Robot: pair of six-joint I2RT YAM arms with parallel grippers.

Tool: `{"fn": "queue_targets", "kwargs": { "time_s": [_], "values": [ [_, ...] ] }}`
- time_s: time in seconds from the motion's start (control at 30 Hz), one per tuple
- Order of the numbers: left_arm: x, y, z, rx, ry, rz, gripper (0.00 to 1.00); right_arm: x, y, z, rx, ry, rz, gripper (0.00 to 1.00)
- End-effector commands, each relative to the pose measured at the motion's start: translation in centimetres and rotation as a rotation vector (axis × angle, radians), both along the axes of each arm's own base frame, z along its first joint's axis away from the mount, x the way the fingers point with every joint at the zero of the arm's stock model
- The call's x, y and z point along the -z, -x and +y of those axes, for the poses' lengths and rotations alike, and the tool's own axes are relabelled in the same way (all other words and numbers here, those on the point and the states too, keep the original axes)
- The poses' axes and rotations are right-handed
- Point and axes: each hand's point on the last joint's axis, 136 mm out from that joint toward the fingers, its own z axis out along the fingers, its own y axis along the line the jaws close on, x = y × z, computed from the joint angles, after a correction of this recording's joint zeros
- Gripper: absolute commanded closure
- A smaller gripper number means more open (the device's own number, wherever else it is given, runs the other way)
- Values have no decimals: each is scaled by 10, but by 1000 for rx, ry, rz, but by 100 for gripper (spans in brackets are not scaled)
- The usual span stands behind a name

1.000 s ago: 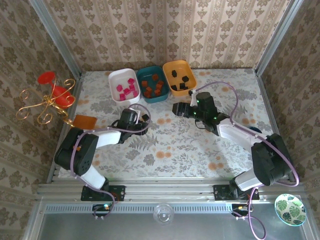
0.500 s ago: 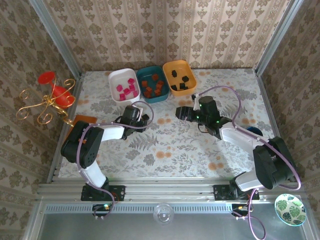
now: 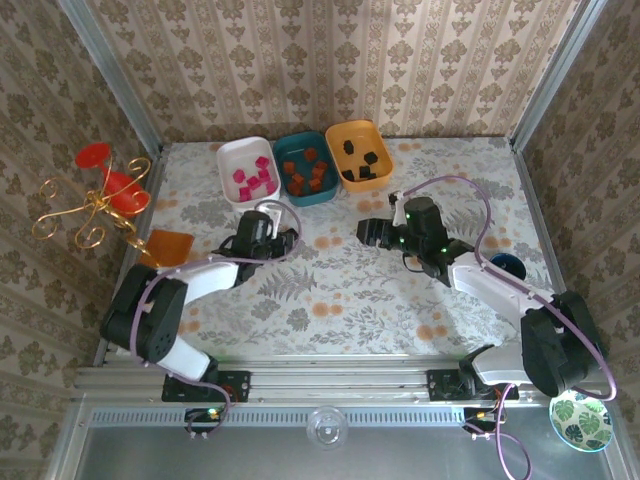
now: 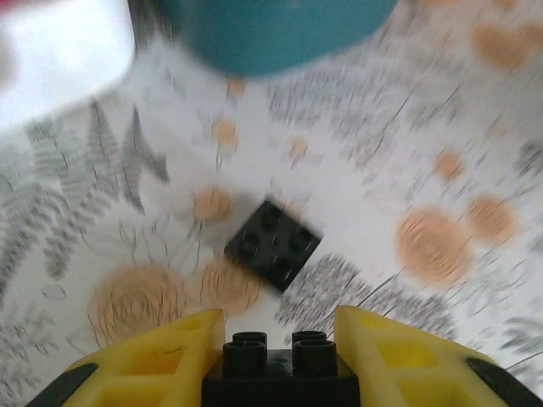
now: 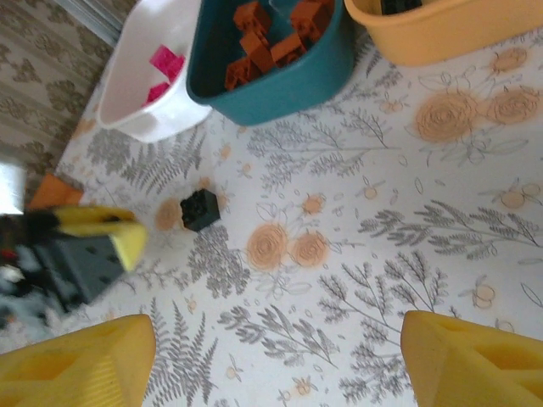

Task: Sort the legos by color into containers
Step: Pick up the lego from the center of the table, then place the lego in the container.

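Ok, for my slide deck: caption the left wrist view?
Left gripper shut on one black lego; a second black lego lies loose on the table before the teal tray.

white tray (image 3: 238,157), teal tray (image 3: 291,147), orange tray (image 3: 371,135)

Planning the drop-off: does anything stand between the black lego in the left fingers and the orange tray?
Yes: the dark teal tray lies on the straight line from the left gripper to the orange tray; the held black lego would have to pass over or around it.
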Motion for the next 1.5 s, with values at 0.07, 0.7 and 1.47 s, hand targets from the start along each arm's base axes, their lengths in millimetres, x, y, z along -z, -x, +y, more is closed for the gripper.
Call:
{"fn": "queue_targets", "kwargs": {
  "time_s": [0.07,0.7,1.47],
  "values": [
    [-65,-23,-30,42,161,-127,70,9,14,-10,-24,64,20,22],
    [-76,-167,-165,122,222,-123,69,10,21,-84,279,229,-164,21],
    [-113,-175,-203,250,132,-89,30,4,25,-88,299,205,-205,20]
  ]
}}
